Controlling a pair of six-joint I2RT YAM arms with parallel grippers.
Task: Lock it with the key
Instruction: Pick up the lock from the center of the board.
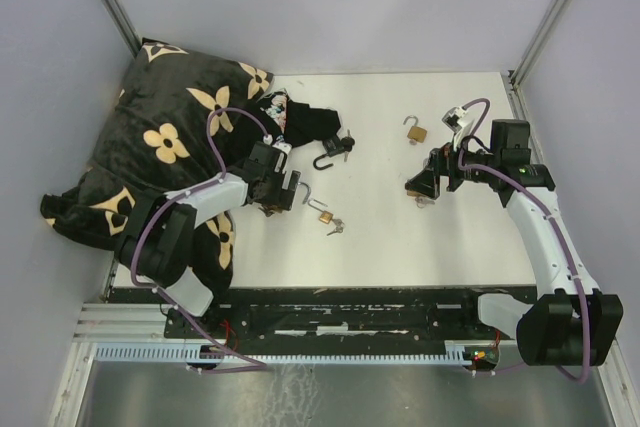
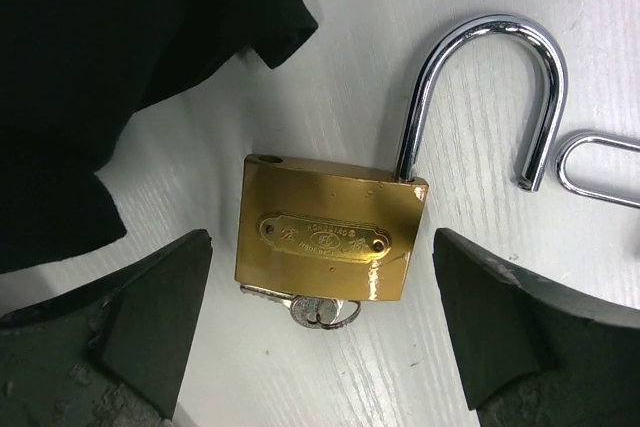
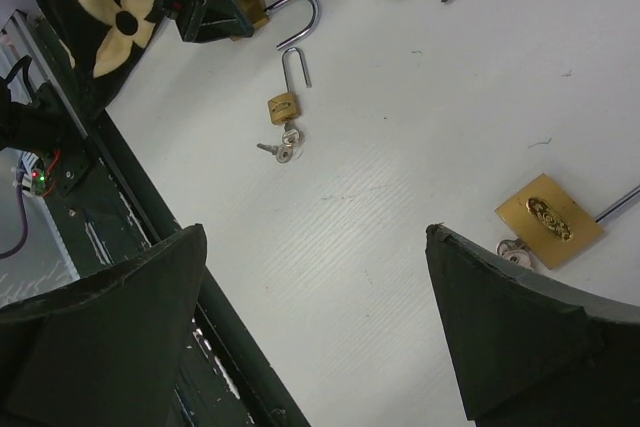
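My left gripper (image 2: 320,247) hung spread wide over the table (image 2: 330,7). Its fingers (image 2: 120,337) straddled a brass padlock (image 2: 325,242) without touching it (nothing was in my grasp). The padlock lay flat, and its shackle (image 2: 490,77) stood open, arching toward 1 o'clock from the body. A key (image 2: 320,310) stuck out of the body's 6 o'clock edge. Black cloth (image 2: 120,67) filled the 10 o'clock corner of that wrist view, just beside the padlock.

My right gripper (image 3: 313,232) was also spread wide and empty, well apart from the left. A second padlock (image 3: 550,219) lay flat at 3 o'clock in its view, near the right finger. What looked like a key sat at its lower corner, though the finger hid part of it.

Between the two arms lay a small padlock (image 3: 283,104) with an open shackle and keys (image 3: 280,147) at its 6 o'clock end. In the top view, a black padlock (image 1: 330,155) sat open by the cloth's edge. A far padlock (image 1: 415,132), also open, lay at 12 o'clock from the right gripper.
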